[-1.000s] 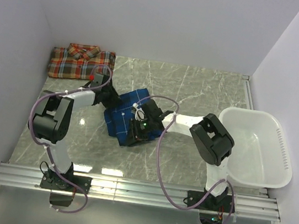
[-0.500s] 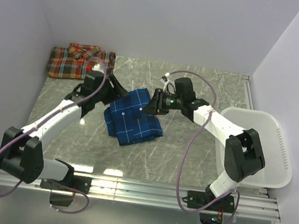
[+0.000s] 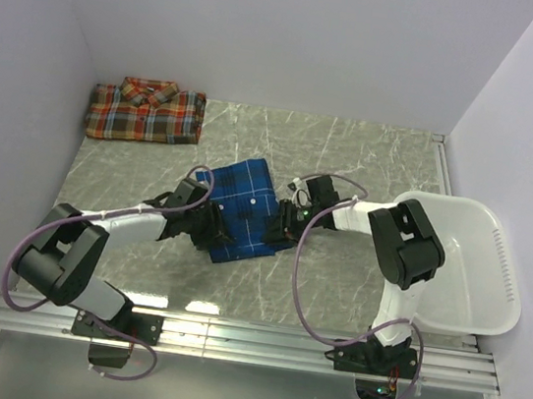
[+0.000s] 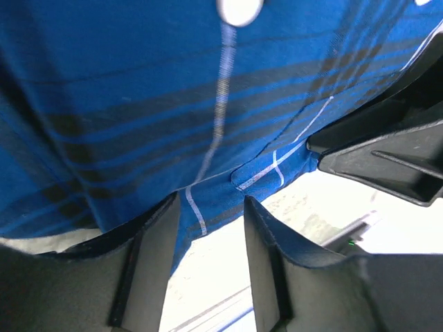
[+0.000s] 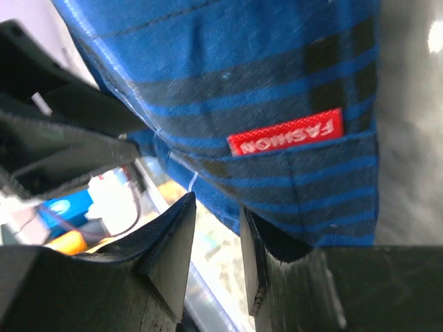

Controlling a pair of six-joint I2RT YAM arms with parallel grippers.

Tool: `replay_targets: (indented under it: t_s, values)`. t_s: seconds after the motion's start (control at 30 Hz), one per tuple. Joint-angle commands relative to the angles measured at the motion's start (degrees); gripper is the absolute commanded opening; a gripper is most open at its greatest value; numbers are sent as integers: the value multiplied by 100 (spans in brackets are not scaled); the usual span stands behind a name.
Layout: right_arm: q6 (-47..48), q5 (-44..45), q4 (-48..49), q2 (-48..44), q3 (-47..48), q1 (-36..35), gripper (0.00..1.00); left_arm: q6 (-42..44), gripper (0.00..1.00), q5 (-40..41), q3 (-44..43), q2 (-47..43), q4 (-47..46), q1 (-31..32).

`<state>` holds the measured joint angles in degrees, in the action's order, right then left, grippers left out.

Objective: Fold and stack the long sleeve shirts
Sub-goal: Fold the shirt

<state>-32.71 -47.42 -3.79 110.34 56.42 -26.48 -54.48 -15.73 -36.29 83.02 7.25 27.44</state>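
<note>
The blue long sleeve shirt [image 3: 243, 208] lies folded on the table's middle. The red-orange long sleeve shirt [image 3: 146, 111] lies folded in the back left corner, apart from both arms. My left gripper [image 3: 210, 230] is low at the blue shirt's near left edge. In the left wrist view its jaws [image 4: 211, 205] stand apart, with the blue shirt's hem [image 4: 208, 138] at their tips. My right gripper [image 3: 279, 223] is at the shirt's right edge. Its jaws [image 5: 217, 205] are apart too, blue cloth with a red label [image 5: 285, 131] lying over one finger.
A white plastic basket [image 3: 500, 292] stands at the right edge of the table. Walls close the table at the left, the back and the right. The rail [image 3: 247, 336] with both arm bases runs along the near edge.
Both arms swung away and came back down low. The left gripper now meets the blue shirt's near left edge and the right gripper its right edge. The shirt looks more squarely folded.
</note>
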Motion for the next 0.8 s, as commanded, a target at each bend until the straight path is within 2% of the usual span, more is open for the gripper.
replay_targets:
  t_s: [0.0, 0.13, 0.27, 0.43, 0.57, 0.67, 0.77]
  values:
    - [98, 162, -7, -92, -219, 169, 40, -151, 49, -308, 394, 38, -188, -326]
    - [282, 312, -279, -381, -115, 205, 40, -81, 48, -467, 562, -67, -127, -573]
    - [423, 435, -543, -917, 140, 205, 40, 34, 52, -501, 168, -400, 189, -565]
    - [-50, 242, 184, -1402, 561, 143, 40, 104, 65, -458, -527, -937, 436, -573]
    - [-508, 215, 844, -1042, 1063, -67, 41, -1, 68, 34, -1046, -955, 129, -573]
    - [-1007, 242, 1406, -550, 1345, -226, 42, -115, 68, 228, -1143, -578, -353, -617]
    - [-1456, 250, 2345, 212, 1424, -270, 43, -177, 67, 228, -1161, 194, -671, -652]
